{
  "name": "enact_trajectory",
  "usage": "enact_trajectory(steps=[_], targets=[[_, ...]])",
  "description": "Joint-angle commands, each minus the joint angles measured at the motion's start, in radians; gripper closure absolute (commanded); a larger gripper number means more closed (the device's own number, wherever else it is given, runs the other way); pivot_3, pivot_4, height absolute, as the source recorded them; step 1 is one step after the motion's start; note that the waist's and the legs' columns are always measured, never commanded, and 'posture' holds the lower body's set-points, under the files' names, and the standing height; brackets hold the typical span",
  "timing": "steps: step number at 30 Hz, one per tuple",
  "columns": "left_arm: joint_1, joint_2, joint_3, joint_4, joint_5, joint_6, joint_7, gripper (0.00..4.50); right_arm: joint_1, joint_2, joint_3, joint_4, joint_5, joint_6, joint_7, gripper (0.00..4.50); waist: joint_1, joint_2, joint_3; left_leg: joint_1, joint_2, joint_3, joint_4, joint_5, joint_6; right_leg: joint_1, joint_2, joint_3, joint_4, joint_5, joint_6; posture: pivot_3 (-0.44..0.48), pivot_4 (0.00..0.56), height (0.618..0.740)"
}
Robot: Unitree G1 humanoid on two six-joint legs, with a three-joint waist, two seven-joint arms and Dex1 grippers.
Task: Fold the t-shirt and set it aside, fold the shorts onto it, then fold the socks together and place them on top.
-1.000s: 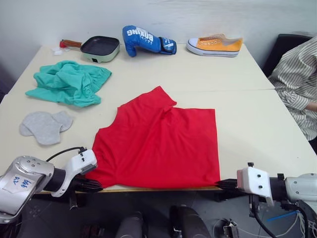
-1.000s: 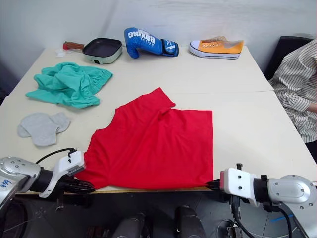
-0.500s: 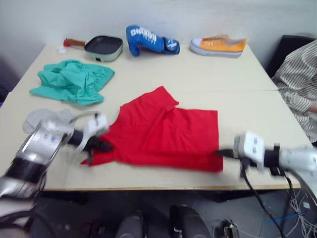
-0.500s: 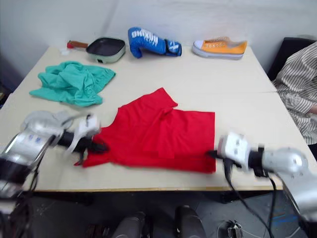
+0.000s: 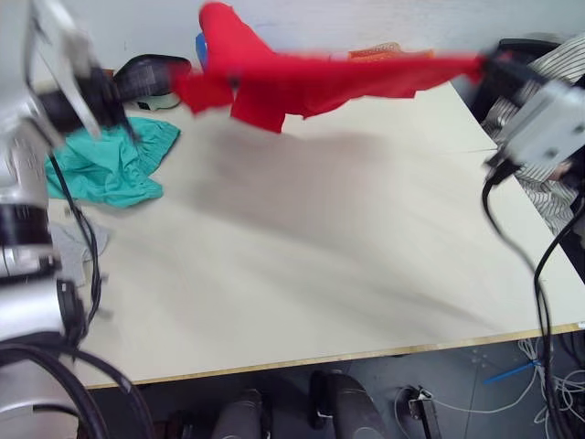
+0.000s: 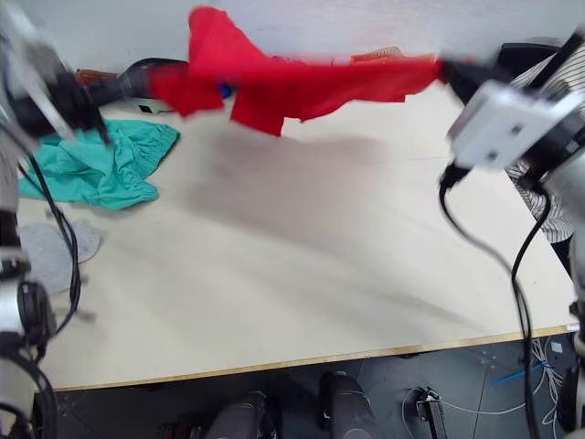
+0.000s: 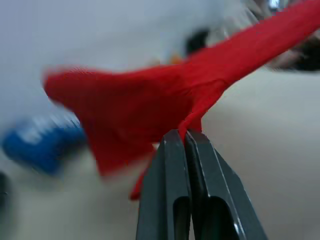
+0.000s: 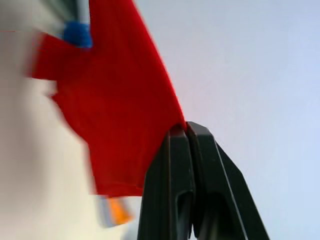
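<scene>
Head cameras: the t-shirt (image 5: 311, 82) hangs stretched in the air above the table (image 5: 320, 247), unfolded; the shorts (image 5: 105, 165) and the socks (image 6: 50, 251) lie untouched. Wrist cameras: the left gripper (image 7: 186, 137) and the right gripper (image 8: 185, 131) each appear clamped on red cloth.

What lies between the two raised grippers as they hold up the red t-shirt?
The t-shirt itself spans the gap, stretched in the air above the table from the left gripper to the right gripper, as the left eye view shows.
</scene>
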Motion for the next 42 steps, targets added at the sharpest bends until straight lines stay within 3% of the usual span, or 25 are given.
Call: enact_trajectory(steps=[1, 3, 8, 13, 19, 22, 24, 27, 31, 36, 39, 42], targets=[[0.192, 0.152, 0.014, -0.25, -0.023, 0.064, -0.122, 4.47, 0.131, 0.021, -0.036, -0.108, 0.086, 0.02, 0.058, 4.5, 0.005, -0.001, 0.003, -0.003, 0.0, -0.001, 0.006, 0.0, 0.001, 0.002, 0.0, 0.001, -0.002, 0.0, 0.0, 0.0, 0.15, 0.74], [0.308, 0.211, -0.002, -0.313, -0.002, 0.075, -0.151, 4.47, 0.241, 0.03, -0.012, -0.132, 0.095, 0.031, 0.1, 4.5, 0.019, -0.001, 0.004, -0.002, 0.0, -0.001, 0.014, -0.001, 0.001, 0.009, -0.001, 0.001, -0.008, 0.0, 0.0, 0.0, 0.15, 0.74], [0.546, 0.288, -0.016, -0.48, -0.008, 0.128, -0.17, 4.47, 0.521, 0.019, 0.049, -0.169, 0.117, 0.066, 0.227, 4.5, 0.065, 0.006, 0.007, 0.035, 0.001, -0.004, 0.011, -0.008, 0.0, 0.049, -0.003, 0.001, -0.024, 0.005, -0.001, 0.0, 0.15, 0.74], [0.717, 0.324, -0.021, -0.596, 0.01, 0.168, -0.15, 4.47, 0.713, 0.007, 0.06, -0.216, 0.137, 0.083, 0.316, 4.5, 0.072, 0.007, 0.006, 0.031, 0.002, -0.004, 0.011, -0.007, 0.003, 0.045, -0.004, 0.002, -0.022, 0.004, -0.003, 0.0, 0.15, 0.74], [0.879, 0.42, 0.015, -0.66, -0.013, 0.202, -0.229, 4.47, 0.804, 0.0, 0.023, -0.277, 0.191, 0.168, 0.366, 4.5, 0.059, 0.008, 0.006, 0.032, 0.005, -0.003, 0.01, -0.008, 0.0, 0.044, 0.001, 0.002, -0.023, 0.001, -0.006, 0.0, 0.15, 0.74], [0.894, 0.464, 0.016, -0.654, 0.0, 0.173, -0.264, 4.47, 0.83, -0.001, -0.002, -0.287, 0.229, 0.213, 0.389, 4.5, 0.06, 0.008, 0.006, 0.032, 0.005, -0.003, 0.01, -0.008, 0.0, 0.045, 0.0, 0.002, -0.022, 0.001, -0.007, 0.0, 0.15, 0.74], [0.852, 0.475, -0.01, -0.622, 0.017, 0.14, -0.275, 4.47, 0.83, 0.005, -0.016, -0.289, 0.274, 0.258, 0.402, 4.5, 0.066, 0.008, 0.006, 0.032, 0.005, -0.003, 0.01, -0.008, 0.0, 0.045, 0.0, 0.002, -0.022, 0.001, -0.007, 0.0, 0.15, 0.74], [0.656, 0.468, -0.141, -0.526, 0.083, 0.069, -0.344, 4.47, 0.796, 0.016, -0.022, -0.291, 0.422, 0.392, 0.427, 4.5, 0.078, 0.009, 0.007, 0.033, 0.005, -0.004, 0.01, -0.008, 0.0, 0.045, 0.0, 0.002, -0.022, 0.001, -0.007, 0.0, 0.15, 0.74], [0.298, 0.387, -0.396, -0.333, 0.227, -0.051, -0.476, 4.47, 0.686, 0.007, 0.021, -0.253, 0.54, 0.536, 0.46, 4.5, 0.078, 0.01, 0.007, 0.032, 0.005, -0.003, 0.009, -0.009, 0.0, 0.044, 0.0, 0.002, -0.022, 0.001, -0.007, 0.0, 0.15, 0.74], [-0.1, 0.371, -0.817, -0.165, 0.186, -0.176, -0.488, 4.47, 0.536, -0.005, 0.063, -0.187, 0.674, 0.742, 0.498, 4.5, 0.071, 0.009, 0.007, 0.027, 0.005, -0.003, 0.01, -0.008, 0.001, 0.04, 0.0, 0.002, -0.022, 0.001, -0.007, 0.0, 0.15, 0.74], [-0.272, 0.285, -0.998, -0.024, 0.198, -0.294, -0.488, 4.47, 0.477, -0.012, 0.099, -0.129, 0.683, 0.823, 0.515, 4.5, 0.071, 0.009, 0.007, 0.024, 0.005, -0.003, 0.011, -0.008, 0.002, 0.038, 0.001, 0.001, -0.022, 0.001, -0.006, 0.0, 0.15, 0.74], [-0.344, 0.146, -1.033, 0.144, 0.235, -0.456, -0.488, 4.47, 0.453, -0.014, 0.125, -0.091, 0.638, 0.828, 0.517, 4.5, 0.075, 0.009, 0.007, 0.019, 0.005, -0.003, 0.014, -0.007, 0.004, 0.035, 0.001, 0.0, -0.022, 0.002, -0.005, 0.0, 0.15, 0.74]])
